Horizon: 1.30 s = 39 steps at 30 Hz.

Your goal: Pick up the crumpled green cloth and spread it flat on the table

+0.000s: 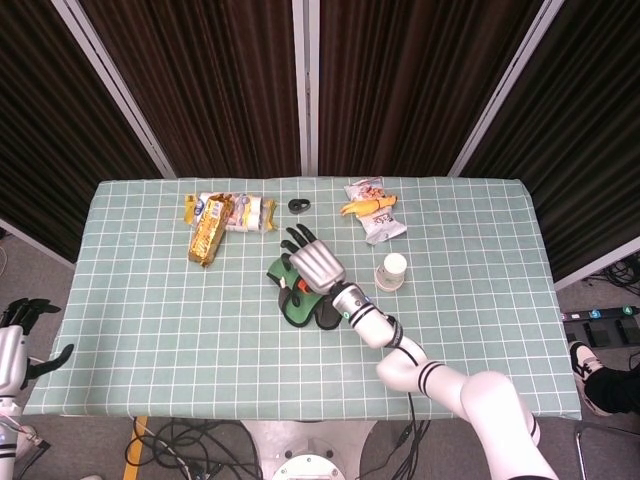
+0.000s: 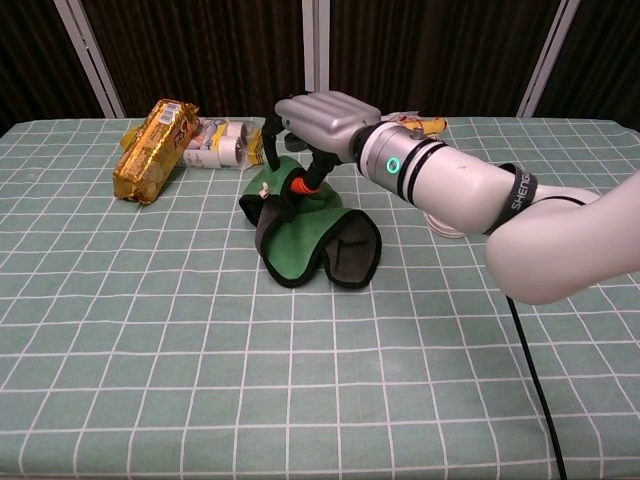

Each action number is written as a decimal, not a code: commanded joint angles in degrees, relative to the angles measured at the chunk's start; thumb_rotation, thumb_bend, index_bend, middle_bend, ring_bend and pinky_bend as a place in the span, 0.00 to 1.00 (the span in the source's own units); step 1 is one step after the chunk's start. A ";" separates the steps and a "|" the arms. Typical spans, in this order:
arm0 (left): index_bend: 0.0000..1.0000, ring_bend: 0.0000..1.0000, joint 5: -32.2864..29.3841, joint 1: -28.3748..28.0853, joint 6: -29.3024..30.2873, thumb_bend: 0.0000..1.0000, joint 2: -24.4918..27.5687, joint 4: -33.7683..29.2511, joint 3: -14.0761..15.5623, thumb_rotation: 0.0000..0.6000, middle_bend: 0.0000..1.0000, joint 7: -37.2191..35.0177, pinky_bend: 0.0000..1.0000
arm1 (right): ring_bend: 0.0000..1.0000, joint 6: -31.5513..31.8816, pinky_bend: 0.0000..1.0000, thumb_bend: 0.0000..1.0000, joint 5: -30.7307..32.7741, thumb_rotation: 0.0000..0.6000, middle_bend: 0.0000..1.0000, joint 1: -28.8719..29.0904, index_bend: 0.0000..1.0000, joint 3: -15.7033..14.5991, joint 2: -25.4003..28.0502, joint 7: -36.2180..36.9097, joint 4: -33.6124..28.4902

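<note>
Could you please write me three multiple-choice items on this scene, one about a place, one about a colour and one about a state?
1. Where does the white cup stand?
A. Beside the gold packet
B. On the cloth's far side from the gold packet
C. On the cloth

2. What colour is the crumpled cloth mainly?
A. Green with dark edging
B. Red
C. Plain white

3. How is the right hand placed?
A. Off the table's edge
B. On the snack bag
C. Over the cloth, fingers reaching down to it

Answers: 1 B, the cloth lies between cup and gold packet; 2 A, green panels with dark trim show in both views; 3 C, the chest view shows the fingers at the cloth's raised edge.
</note>
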 commanded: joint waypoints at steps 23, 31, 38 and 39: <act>0.32 0.13 1.61 -12.22 -13.35 0.19 -3.71 6.00 -6.74 1.00 0.24 -19.79 0.23 | 0.13 5.69 0.00 0.45 4.46 1.00 0.33 -2.09 0.73 8.64 21.74 0.78 -30.84; 0.32 0.13 -0.98 -19.70 -21.91 0.18 -7.55 8.18 -9.23 1.00 0.24 -21.57 0.23 | 0.13 3.09 0.00 0.45 10.28 1.00 0.33 -0.14 0.73 10.62 24.06 -5.73 -33.82; 0.33 0.13 -7.25 -26.09 -28.21 0.11 -13.46 13.00 -10.85 1.00 0.22 -16.08 0.24 | 0.12 1.68 0.00 0.45 15.40 1.00 0.33 2.21 0.73 11.69 22.62 -9.52 -33.75; 0.33 0.13 -8.12 -26.73 -28.39 0.10 -14.55 14.00 -10.96 0.99 0.21 -14.81 0.24 | 0.12 1.53 0.00 0.45 15.89 1.00 0.33 2.56 0.73 11.80 22.43 -9.90 -33.53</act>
